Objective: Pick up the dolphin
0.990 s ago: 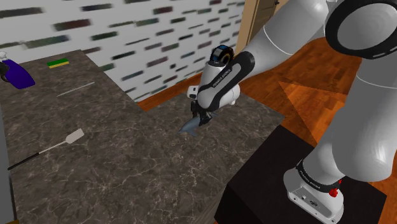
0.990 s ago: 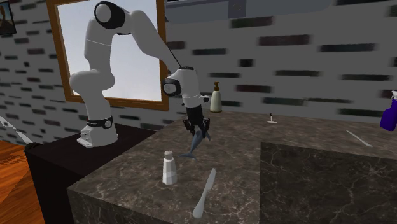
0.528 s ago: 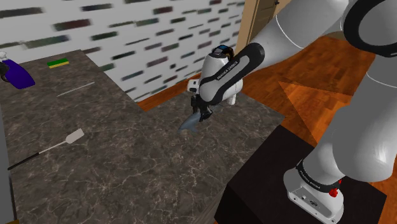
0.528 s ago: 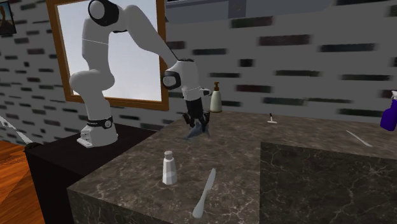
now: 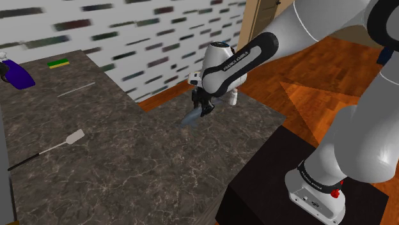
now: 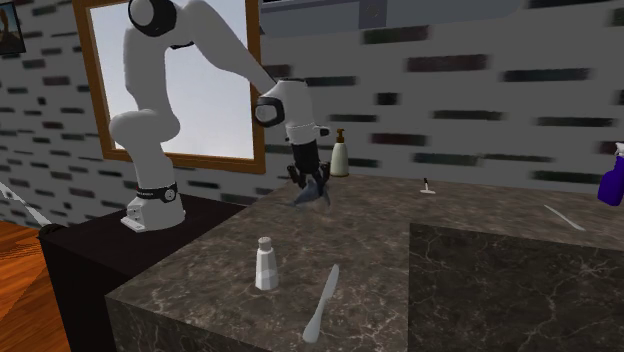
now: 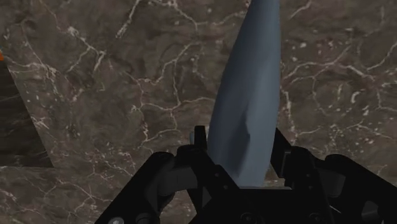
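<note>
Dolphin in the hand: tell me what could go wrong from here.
1. The hand clasps the grey-blue dolphin near one end, and most of its body hangs past the fingers. It might pivot or slip out.
2. In the second exterior view a pump bottle stands on the counter, seemingly close behind the hand. A sideways swing could knock it over.

Black pincer (image 5: 202, 111) clamped on a grey-blue dolphin (image 5: 190, 120), slung slantwise below the fingers over a dark marbled counter (image 5: 128, 172). Well apart from the pincer, toward the shoulder view's left: a white spatula (image 5: 71, 138), a thin white utensil (image 5: 75, 89), a green-and-yellow sponge (image 5: 59, 62), a blue bottle (image 5: 18, 77). Beyond the pincer, wooden floor (image 5: 300, 96); nearer the camera, a black stand (image 5: 268, 182).
</note>
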You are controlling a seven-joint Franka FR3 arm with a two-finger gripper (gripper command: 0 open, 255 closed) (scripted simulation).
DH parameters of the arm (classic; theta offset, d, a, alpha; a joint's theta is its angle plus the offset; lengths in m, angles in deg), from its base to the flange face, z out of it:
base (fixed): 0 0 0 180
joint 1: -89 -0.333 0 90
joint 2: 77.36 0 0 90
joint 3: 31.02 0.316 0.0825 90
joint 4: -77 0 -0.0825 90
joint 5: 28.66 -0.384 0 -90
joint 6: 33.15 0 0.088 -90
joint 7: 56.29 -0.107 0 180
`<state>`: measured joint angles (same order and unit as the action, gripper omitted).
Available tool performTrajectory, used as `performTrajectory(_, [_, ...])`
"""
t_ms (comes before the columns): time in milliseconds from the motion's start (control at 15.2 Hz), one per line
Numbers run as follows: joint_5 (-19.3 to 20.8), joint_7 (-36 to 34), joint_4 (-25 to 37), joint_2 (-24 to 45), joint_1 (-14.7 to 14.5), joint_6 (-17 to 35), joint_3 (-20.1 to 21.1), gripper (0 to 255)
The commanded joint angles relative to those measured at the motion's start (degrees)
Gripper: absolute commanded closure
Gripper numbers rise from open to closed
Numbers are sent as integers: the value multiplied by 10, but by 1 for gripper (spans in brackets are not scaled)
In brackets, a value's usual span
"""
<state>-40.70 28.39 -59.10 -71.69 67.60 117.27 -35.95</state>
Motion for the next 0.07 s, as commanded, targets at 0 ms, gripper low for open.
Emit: performTrajectory(0, [2,-2,2,-4,0,-5,-1,255])
